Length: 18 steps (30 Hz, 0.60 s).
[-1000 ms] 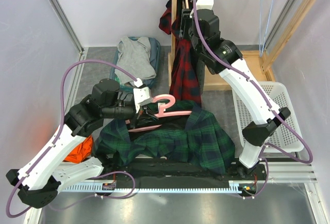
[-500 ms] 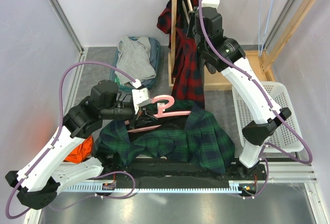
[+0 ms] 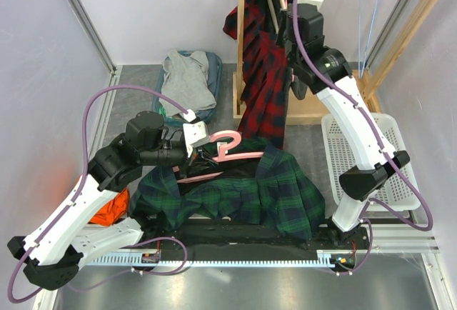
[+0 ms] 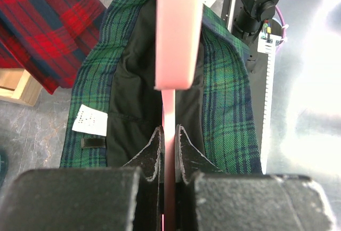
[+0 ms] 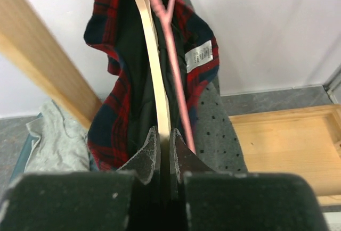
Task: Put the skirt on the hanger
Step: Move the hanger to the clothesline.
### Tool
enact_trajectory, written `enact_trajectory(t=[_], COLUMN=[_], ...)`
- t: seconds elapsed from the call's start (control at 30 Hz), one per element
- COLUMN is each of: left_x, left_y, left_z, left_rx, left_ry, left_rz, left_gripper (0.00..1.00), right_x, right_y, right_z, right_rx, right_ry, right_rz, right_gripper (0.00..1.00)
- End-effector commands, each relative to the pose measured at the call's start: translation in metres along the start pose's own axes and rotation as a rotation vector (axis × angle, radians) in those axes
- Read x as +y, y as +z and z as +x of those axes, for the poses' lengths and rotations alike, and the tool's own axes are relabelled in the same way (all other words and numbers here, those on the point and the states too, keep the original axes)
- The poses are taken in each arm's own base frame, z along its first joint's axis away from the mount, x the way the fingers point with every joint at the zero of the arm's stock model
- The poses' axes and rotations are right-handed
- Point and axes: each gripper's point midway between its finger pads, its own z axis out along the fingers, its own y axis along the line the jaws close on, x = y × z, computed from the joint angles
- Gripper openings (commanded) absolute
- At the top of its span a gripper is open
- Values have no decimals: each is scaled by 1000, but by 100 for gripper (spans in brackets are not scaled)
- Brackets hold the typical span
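Green skirt (image 3: 243, 192) hasn't moved, spread on the table (image 3: 314, 153) under the pink hanger (image 3: 228, 147) that the left gripper (image 4: 168, 133) is pinching, but the right gripper (image 5: 164, 135) just clamped onto the wooden hanger (image 5: 151, 55) carrying the red skirt (image 3: 263, 96) and slid it right, clearing rack space I guess.

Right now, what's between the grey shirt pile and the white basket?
The top view shows the red plaid skirt hanging there, plus the wooden rack base.
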Motion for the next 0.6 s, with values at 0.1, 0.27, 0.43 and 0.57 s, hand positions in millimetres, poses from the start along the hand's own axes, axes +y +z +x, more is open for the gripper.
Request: enact_trajectory(t=[0.1,0.27,0.43,0.57], left_x=[4,6,9,11], left_y=[-1,2,4,4], left_z=[-26,-28,-30,-35], left_rx=[-93,-92,-92,-98], left_ry=[26,22,23,28], left_rz=[-19,-19,-26,-31], left_gripper=[2,2,2,2], right_x=[-87,-125,-163,-180], right_y=[1,5,6,7], right_z=[-30,-28,-31,-31], right_rx=[-54,-45,-47,-41], right_ry=[57,56,82,91], right_rz=[176,213,254,271], right_gripper=[0,0,0,0])
